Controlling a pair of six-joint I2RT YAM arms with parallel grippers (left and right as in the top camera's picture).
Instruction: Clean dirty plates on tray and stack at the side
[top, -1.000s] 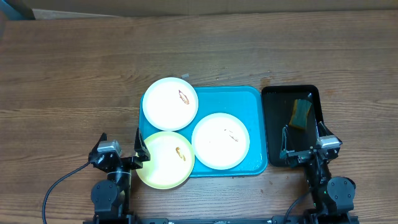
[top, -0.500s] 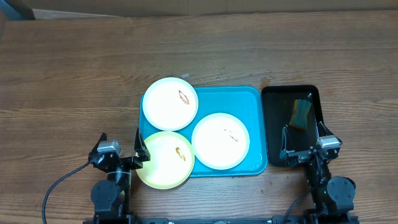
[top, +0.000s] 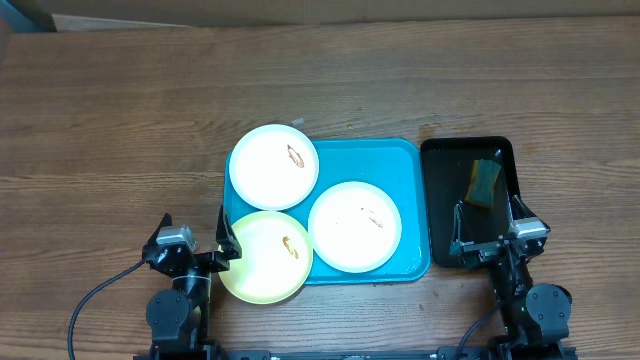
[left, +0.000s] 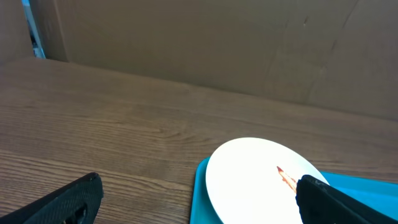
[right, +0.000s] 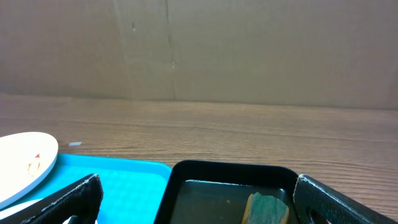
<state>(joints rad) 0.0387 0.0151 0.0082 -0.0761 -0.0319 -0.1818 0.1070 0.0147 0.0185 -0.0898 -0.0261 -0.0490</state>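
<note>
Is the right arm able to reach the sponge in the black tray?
Probably yes. The right gripper is open at the near end of the black tray, and the sponge lies straight ahead of it with nothing covering it.

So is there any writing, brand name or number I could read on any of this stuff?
No text can be read in any view.
The far white plate, the near white plate and the pale yellow plate bear only orange-red smears, no print.
The turquoise tray, the black tray and the sponge show no label.
</note>
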